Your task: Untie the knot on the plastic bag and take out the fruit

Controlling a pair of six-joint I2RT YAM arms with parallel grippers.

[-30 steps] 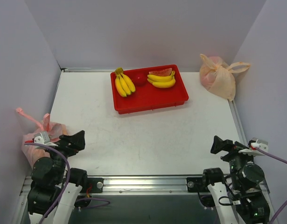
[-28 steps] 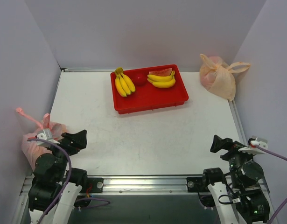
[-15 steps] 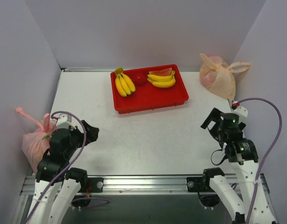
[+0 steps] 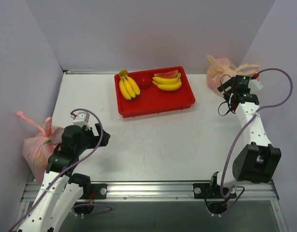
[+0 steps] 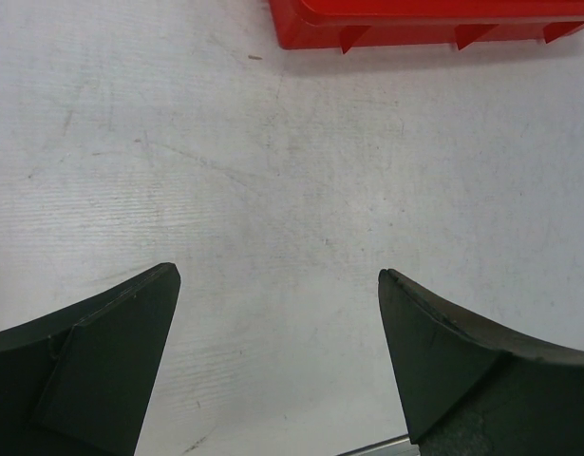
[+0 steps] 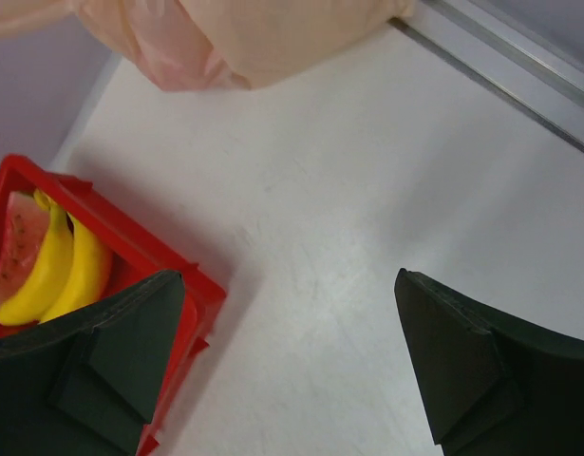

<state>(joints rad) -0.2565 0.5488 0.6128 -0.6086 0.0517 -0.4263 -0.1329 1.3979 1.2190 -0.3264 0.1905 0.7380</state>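
Observation:
The peach-orange plastic bag point(image 4: 217, 72) sits at the back right corner, its loop handles point(image 4: 248, 68) sticking out to the right. The knot lies partly behind my right wrist. The fruit is hidden inside the film. My right gripper point(image 4: 223, 99) hovers open just in front of the bag. In the right wrist view the bag point(image 6: 263, 38) fills the top edge, beyond the open gripper point(image 6: 290, 275) over bare table. My left gripper point(image 4: 101, 135) is open over the near left of the table, and the left wrist view shows nothing between the open gripper point(image 5: 277, 280).
A red tray point(image 4: 184, 102) at the back centre holds two banana bunches point(image 4: 128, 87) and a watermelon slice point(image 4: 166, 75). Its corner point(image 6: 130, 252) lies left of my right gripper. A pink bag point(image 4: 35, 145) rests against the left wall. Walls close three sides.
Both arms came down from their folded rest. The right arm swung far back to the peach-orange bag. The left arm reached forward over the table. Both grippers stayed open.

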